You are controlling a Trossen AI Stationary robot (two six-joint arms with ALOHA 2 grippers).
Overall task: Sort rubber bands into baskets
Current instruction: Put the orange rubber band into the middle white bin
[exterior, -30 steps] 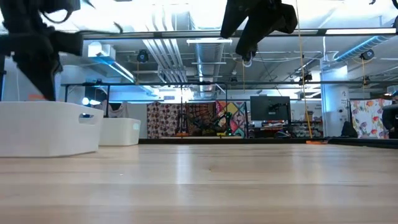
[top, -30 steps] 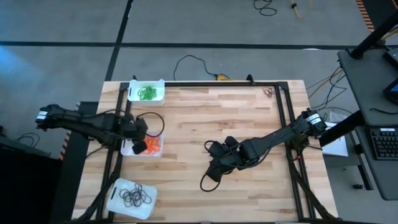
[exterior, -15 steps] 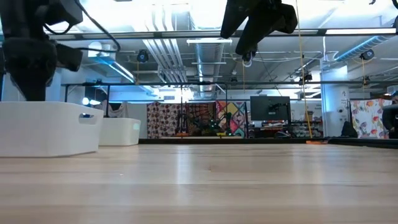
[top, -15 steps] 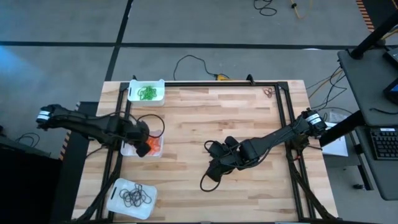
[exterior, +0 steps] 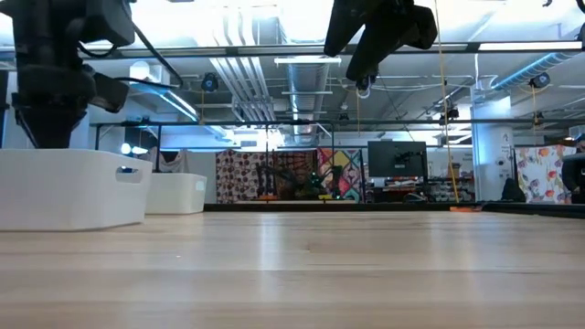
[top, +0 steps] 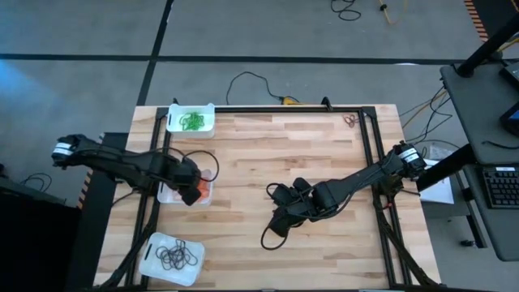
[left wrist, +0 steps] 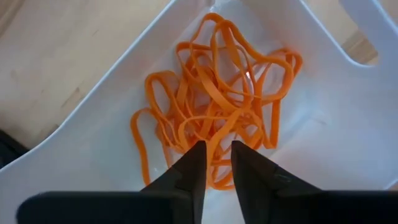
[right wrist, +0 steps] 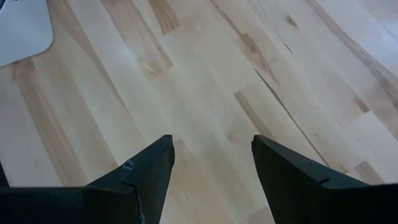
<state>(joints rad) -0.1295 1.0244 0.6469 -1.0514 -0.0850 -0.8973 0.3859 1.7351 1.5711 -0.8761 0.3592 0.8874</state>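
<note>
I have the left gripper (left wrist: pixel 214 163) low over the middle basket (top: pixel 166 195), fingers (left wrist: pixel 194 167) narrowly parted above the orange rubber bands (left wrist: pixel 217 112); release fully, then lift straight; right gripper (right wrist: pixel 211 163) waits wide.

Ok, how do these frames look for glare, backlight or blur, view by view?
Low view: bright ceiling lights backlight both arms into silhouettes, and the near wooden tabletop is soft. Left wrist view: a small glare spot on the white plastic basket behind the orange rubber bands; the left gripper in the foreground is blurred. High view: evenly lit. Right wrist view: even light, with the right gripper over bare wood.
</note>
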